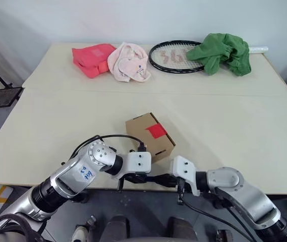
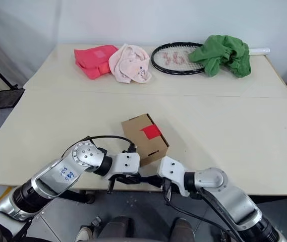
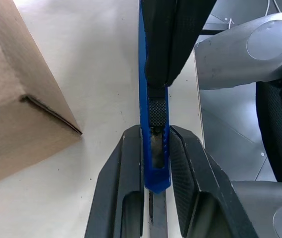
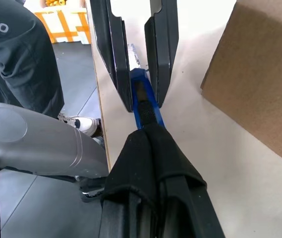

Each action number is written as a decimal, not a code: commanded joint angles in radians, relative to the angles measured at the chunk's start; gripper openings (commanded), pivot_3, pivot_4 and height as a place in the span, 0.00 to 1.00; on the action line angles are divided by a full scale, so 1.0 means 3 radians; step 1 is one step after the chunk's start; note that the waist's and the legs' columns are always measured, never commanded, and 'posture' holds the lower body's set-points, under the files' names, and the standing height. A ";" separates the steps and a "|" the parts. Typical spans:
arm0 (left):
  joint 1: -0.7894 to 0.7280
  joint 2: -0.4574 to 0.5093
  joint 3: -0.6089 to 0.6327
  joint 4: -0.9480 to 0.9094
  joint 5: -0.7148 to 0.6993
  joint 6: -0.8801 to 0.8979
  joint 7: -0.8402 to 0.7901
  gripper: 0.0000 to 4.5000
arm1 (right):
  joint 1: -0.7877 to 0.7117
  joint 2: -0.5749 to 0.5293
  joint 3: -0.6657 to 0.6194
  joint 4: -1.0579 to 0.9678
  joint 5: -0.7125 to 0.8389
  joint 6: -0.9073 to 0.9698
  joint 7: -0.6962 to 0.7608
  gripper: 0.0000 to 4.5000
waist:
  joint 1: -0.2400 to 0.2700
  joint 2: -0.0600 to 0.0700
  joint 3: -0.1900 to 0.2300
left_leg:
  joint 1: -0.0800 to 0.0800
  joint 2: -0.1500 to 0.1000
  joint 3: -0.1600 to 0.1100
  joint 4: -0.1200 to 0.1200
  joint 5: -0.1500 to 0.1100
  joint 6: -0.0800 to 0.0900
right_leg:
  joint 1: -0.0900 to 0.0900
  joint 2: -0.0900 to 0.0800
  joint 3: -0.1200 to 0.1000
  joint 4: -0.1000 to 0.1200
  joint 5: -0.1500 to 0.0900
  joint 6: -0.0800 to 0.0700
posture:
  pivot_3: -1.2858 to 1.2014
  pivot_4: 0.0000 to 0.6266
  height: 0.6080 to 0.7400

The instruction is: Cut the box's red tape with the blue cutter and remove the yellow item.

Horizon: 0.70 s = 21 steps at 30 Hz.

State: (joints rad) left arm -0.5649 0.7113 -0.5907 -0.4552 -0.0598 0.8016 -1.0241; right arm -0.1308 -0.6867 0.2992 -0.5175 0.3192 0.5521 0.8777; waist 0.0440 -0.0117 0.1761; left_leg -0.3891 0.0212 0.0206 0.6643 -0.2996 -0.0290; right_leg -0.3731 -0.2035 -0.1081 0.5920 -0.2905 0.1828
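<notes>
While the blue cutter (image 3: 154, 148) is held between both grippers just off the near table edge, the step in hand appears to be preparing the tool, probably extending its blade or passing it from one hand to the other. In the left wrist view the cutter's tip end sits between the two black fingers (image 3: 121, 188) of the left gripper (image 1: 133, 177), which flank it closely, gripping it firmly by its sides; a strip of bare blade seems to project past the tip, though that part is hard to read. The right gripper (image 1: 176, 181) has its fingers pressed together on the cutter's rear half, and this looks like the lighter of the two holds.

The box (image 1: 150, 135) rests on the cream table (image 1: 244, 131) just beyond the grippers, lid shut, with the red tape (image 1: 157, 131) on its top by the right-hand edge. The yellow item is presumably inside.

To do the step well, one hand should keep a steady clamp while the other acts on the slider, both staying aligned along the cutter's axis so it does not twist or drop past the table edge.

Well apart at the far side lie a pink-red pouch (image 1: 93, 59), a pale pink cloth (image 1: 129, 62), a racket (image 1: 176, 57) and a green cloth (image 1: 221, 52).
</notes>
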 commanded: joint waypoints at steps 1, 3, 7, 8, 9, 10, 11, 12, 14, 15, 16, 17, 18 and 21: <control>0.0204 0.0157 0.0081 0.0155 -0.0004 -0.0393 -0.0103 0.10 | 0.0169 -0.0225 -0.0596 -0.0449 0.0583 0.0272 0.0154 0.01 | 0.0006 -0.0001 0.0000 | 0.0000 0.0000 0.0001 0.0000 -0.0001 0.0000 | 0.0000 0.0000 0.0000 -0.0001 0.0000 0.0000 | 0.52 0.24 1.00; 0.0291 0.0269 0.0357 0.0124 -0.0202 -0.0918 -0.0349 0.10 | 0.0328 -0.0419 -0.1235 -0.0724 0.1578 0.0822 0.0124 0.09 | 0.0009 0.0002 0.0002 | -0.0001 0.0002 0.0001 0.0000 -0.0002 -0.0001 | -0.0003 0.0001 0.0000 0.0000 0.0000 -0.0001 | 0.52 0.24 1.00; 0.0322 0.0289 0.0754 0.0216 -0.0503 -0.1676 -0.0646 0.10 | 0.0427 -0.0868 -0.2121 -0.0835 0.2988 0.1419 -0.0337 0.37 | -0.0008 0.0001 0.0005 | -0.0001 0.0015 0.0005 0.0000 -0.0005 -0.0005 | -0.0005 0.0013 -0.0002 -0.0004 0.0005 -0.0011 | 0.52 0.24 1.00; 0.0300 0.0264 0.0824 0.0233 -0.0572 -0.1790 -0.0704 0.10 | 0.0447 -0.1035 -0.2288 -0.0791 0.3350 0.1521 -0.0469 0.44 | -0.0005 0.0001 0.0005 | -0.0002 0.0017 0.0004 0.0000 -0.0005 -0.0005 | -0.0004 0.0015 -0.0002 -0.0005 0.0006 -0.0012 | 0.52 0.24 1.00; 0.0265 0.0240 0.0889 0.0220 -0.0649 -0.1803 -0.0743 0.10 | 0.0468 -0.1226 -0.2443 -0.0710 0.3760 0.1593 -0.0658 0.52 | -0.0002 0.0001 0.0006 | -0.0002 0.0018 0.0004 0.0002 -0.0006 -0.0004 | -0.0004 0.0015 -0.0002 -0.0005 0.0006 -0.0012 | 0.52 0.24 1.00; 0.0195 0.0196 0.0940 0.0213 -0.0696 -0.1844 -0.0757 0.10 | 0.0486 -0.1475 -0.2560 -0.0599 0.4193 0.1650 -0.0887 0.59 | 0.0001 0.0002 0.0006 | -0.0002 0.0018 0.0006 0.0003 -0.0007 -0.0003 | -0.0003 0.0015 -0.0002 -0.0006 0.0006 -0.0013 | 0.52 0.24 1.00; 0.0121 0.0159 0.0969 0.0209 -0.0726 -0.1852 -0.0767 0.10 | 0.0500 -0.1699 -0.2618 -0.0500 0.4561 0.1670 -0.1120 0.68 | 0.0004 0.0002 0.0008 | -0.0002 0.0019 0.0006 0.0003 -0.0009 -0.0002 | -0.0003 0.0015 -0.0002 -0.0007 0.0006 -0.0013 | 0.52 0.24 1.00; 0.0037 0.0115 0.0987 0.0218 -0.0729 -0.1886 -0.0763 0.10 | 0.0502 -0.1903 -0.2624 -0.0424 0.4873 0.1647 -0.1358 0.75 | 0.0013 0.0001 0.0008 | -0.0003 0.0019 0.0007 0.0005 -0.0010 -0.0001 | -0.0003 0.0015 -0.0001 -0.0007 0.0006 -0.0013 | 0.52 0.24 1.00; -0.0142 0.0046 0.0988 0.0266 -0.0659 -0.1938 -0.0738 0.10 | 0.0464 -0.2228 -0.2507 -0.0336 0.5361 0.1507 -0.1725 0.91 | 0.0018 -0.0002 0.0010 | -0.0003 0.0019 0.0007 0.0007 -0.0011 0.0000 | -0.0002 0.0015 -0.0002 -0.0008 0.0006 -0.0013 | 0.52 0.24 1.00; -0.0252 0.0015 0.0979 0.0299 -0.0611 -0.1931 -0.0717 0.10 | 0.0416 -0.2336 -0.2392 -0.0308 0.5464 0.1437 -0.1788 0.98 | 0.0018 -0.0002 0.0010 | -0.0003 0.0020 0.0007 0.0007 -0.0011 0.0000 | -0.0003 0.0016 -0.0002 -0.0008 0.0006 -0.0013 | 0.52 0.24 1.00; -0.0358 -0.0011 0.0965 0.0343 -0.0534 -0.1910 -0.0669 0.10 | 0.0347 -0.2388 -0.2260 -0.0284 0.5505 0.1363 -0.1832 0.99 | 0.0018 -0.0003 0.0010 | -0.0004 0.0020 0.0008 0.0007 -0.0011 0.0000 | -0.0003 0.0017 -0.0002 -0.0009 0.0006 -0.0013 | 0.52 0.24 1.00; -0.0447 -0.0023 0.0944 0.0384 -0.0479 -0.1913 -0.0662 0.10 | 0.0245 -0.2408 -0.2121 -0.0261 0.5510 0.1295 -0.1896 0.99 | 0.0018 -0.0004 0.0011 | -0.0004 0.0020 0.0008 0.0007 -0.0011 -0.0001 | -0.0004 0.0017 -0.0002 -0.0010 0.0006 -0.0013 | 0.52 0.24 1.00; -0.0515 -0.0037 0.0937 0.0411 -0.0445 -0.1893 -0.0645 0.10 | 0.0095 -0.2421 -0.1953 -0.0230 0.5510 0.1256 -0.1958 0.99 | 0.0013 -0.0004 0.0011 | -0.0004 0.0020 0.0008 0.0007 -0.0011 -0.0001 | -0.0004 0.0018 -0.0002 -0.0010 0.0006 -0.0012 | 0.52 0.24 1.00; -0.0555 -0.0054 0.0919 0.0458 -0.0391 -0.1909 -0.0639 0.10 | -0.0483 -0.2201 -0.1411 -0.0049 0.5510 0.1255 -0.2263 0.99 | -0.0031 -0.0006 0.0012 | -0.0005 0.0020 0.0011 0.0006 -0.0011 -0.0001 | -0.0007 0.0018 0.0000 -0.0011 0.0007 -0.0012 | 0.52 0.24 1.00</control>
State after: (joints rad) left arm -0.7266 0.6967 -0.3170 -0.3109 -0.1889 0.2381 -1.2232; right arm -0.2355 -1.3708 -0.1709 -0.5588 1.9508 0.9417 0.2415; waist 0.0347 -0.0136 0.1798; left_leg -0.3906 0.0275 0.0238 0.6663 -0.3029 -0.0294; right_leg -0.3752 -0.1979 -0.1081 0.5888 -0.2885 0.1792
